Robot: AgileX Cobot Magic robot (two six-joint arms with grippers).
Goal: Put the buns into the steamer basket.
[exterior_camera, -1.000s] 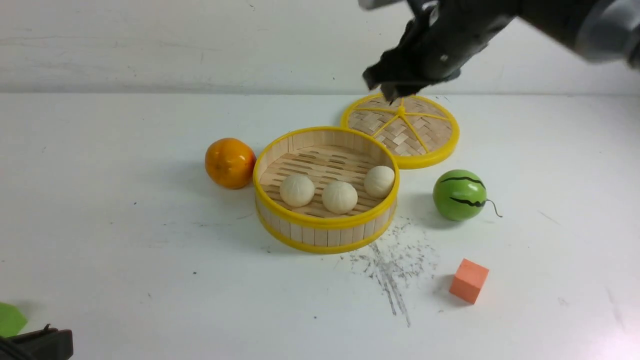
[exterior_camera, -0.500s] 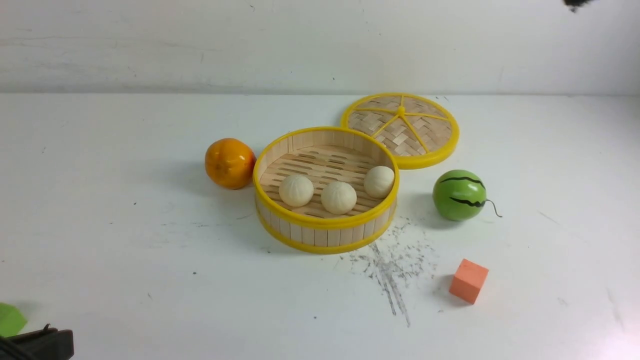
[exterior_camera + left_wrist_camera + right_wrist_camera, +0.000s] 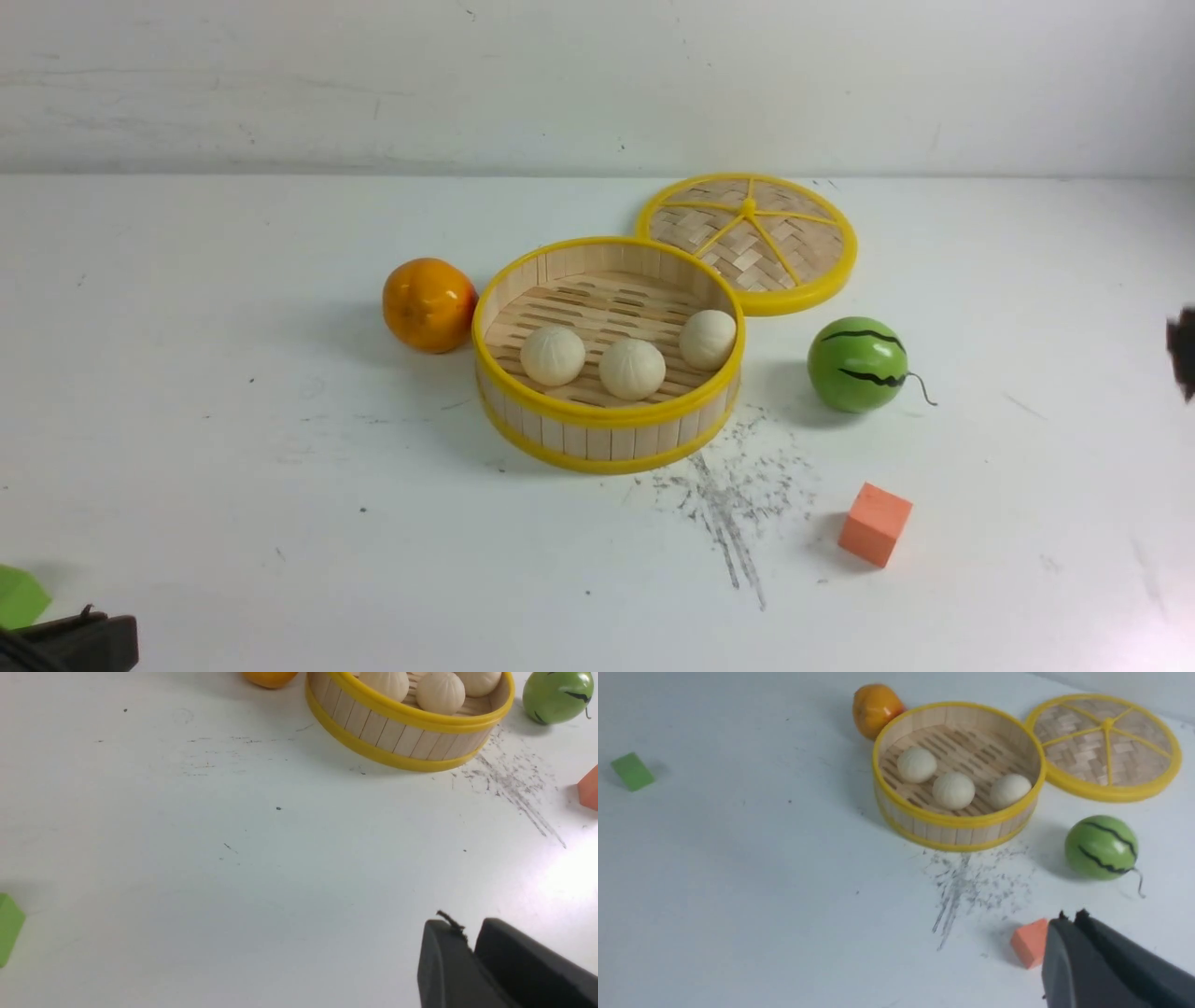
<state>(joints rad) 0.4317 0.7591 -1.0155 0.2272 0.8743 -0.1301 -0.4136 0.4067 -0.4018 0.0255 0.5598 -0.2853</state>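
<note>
Three cream-white buns [image 3: 553, 355] [image 3: 632, 369] [image 3: 708, 339] lie on the slatted floor of the steamer basket [image 3: 607, 439], mid-table. The right wrist view shows them in a row [image 3: 916, 764] [image 3: 953, 790] [image 3: 1010, 790] inside the basket [image 3: 952, 835]. My left gripper [image 3: 70, 639] rests low at the near left corner, far from the basket; in its wrist view the left gripper [image 3: 467, 931] is part open and empty. Only a dark tip of my right gripper [image 3: 1184, 353] shows at the right edge. In its own view the right gripper [image 3: 1071, 917] is shut and empty, above the table near the orange cube.
An orange [image 3: 428, 304] touches the basket's left side. The flat woven lid [image 3: 747, 243] lies behind it on the right. A green watermelon ball [image 3: 859, 364] and an orange cube [image 3: 875, 524] sit to the right, and a green block [image 3: 17, 597] at the near left.
My right arm left its place above the woven lid, went up out of view, and now shows at the right edge. The buns and the left gripper have not moved.
</note>
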